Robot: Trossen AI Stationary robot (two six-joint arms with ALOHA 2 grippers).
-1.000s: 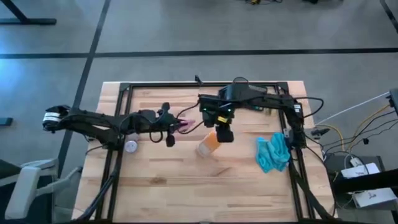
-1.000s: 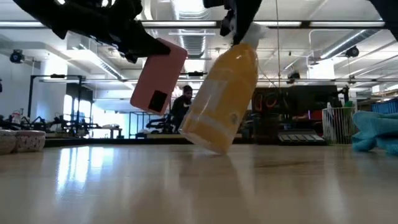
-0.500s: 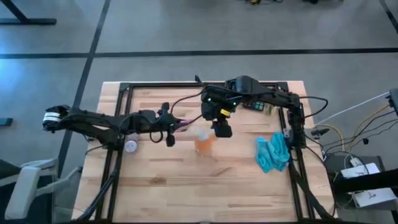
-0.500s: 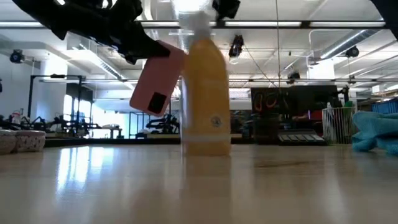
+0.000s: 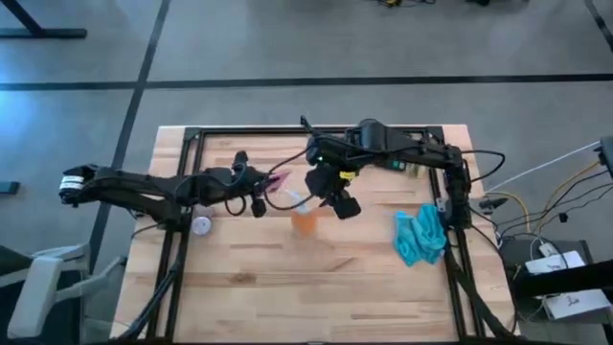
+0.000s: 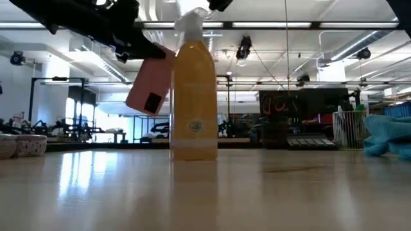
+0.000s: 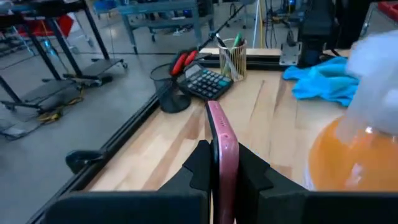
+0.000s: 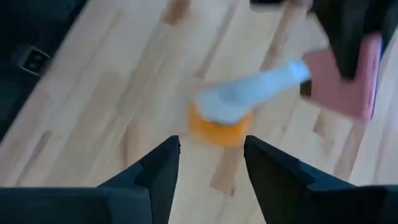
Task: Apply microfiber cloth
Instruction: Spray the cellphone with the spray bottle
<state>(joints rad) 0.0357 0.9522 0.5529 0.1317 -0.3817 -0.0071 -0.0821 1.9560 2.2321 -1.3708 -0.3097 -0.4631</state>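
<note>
The microfiber cloth (image 5: 420,237) lies crumpled on the right side of the table (image 5: 383,287), near the right frame rail and well apart from both of my grippers; in the left wrist view it shows as a turquoise heap (image 7: 323,78) beyond the bottle. I judge it light, soft and limp: it will drape and trail when lifted, it will not slip, and nothing about it is fragile. The best purchase looks to be a raised fold near the top of the heap, pinched from above so that several layers are caught at once. My right gripper (image 5: 343,204) hangs just above the orange spray bottle (image 5: 305,220) with its fingers (image 8: 155,180) spread and nothing between them; the bottle stands upright on its own near the table's middle. My left gripper (image 5: 261,192) is clenched on the edge of a pink phone (image 6: 149,86), held clear of the surface just beside the bottle. The tabletop is pale wood planking bordered by a dark metal frame (image 5: 316,129), flat and smooth, so the cloth should slide on it freely. A calculator (image 7: 204,82) and a cup of pens (image 7: 233,57) sit at the table's far end. Beyond lies an open workshop with grey flooring, benches and ceiling strip lights.
</note>
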